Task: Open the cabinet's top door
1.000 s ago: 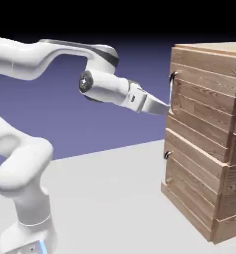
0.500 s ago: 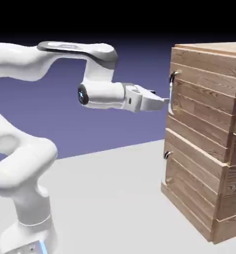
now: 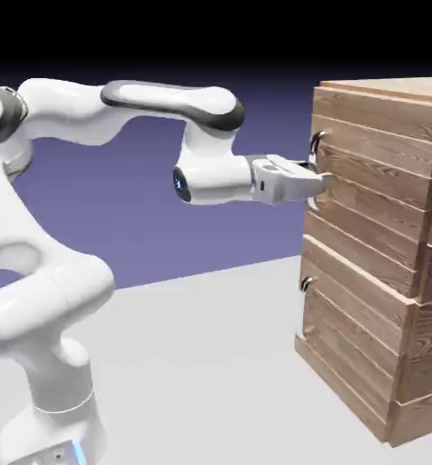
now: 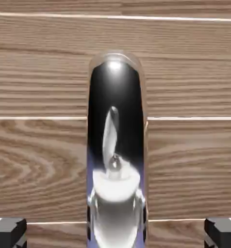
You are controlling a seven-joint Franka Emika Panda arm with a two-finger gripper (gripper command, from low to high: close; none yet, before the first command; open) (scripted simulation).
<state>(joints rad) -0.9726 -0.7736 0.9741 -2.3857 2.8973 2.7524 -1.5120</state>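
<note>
light brown wood planks make the cabinet (image 3: 383,245), which stands on the pale grey table (image 3: 211,354) at about 3 o'clock in the exterior view. behind it is a plain blue-violet wall that goes black at 12 o'clock. the top door (image 3: 369,195) looks flat against the cabinet. the gripper (image 3: 318,178) reaches level to the door's shiny grey handle (image 4: 116,150). the hand view shows the handle between the two finger tips (image 4: 8,231), which look wide apart there, and the gripper is not yet closed on the handle.
</note>
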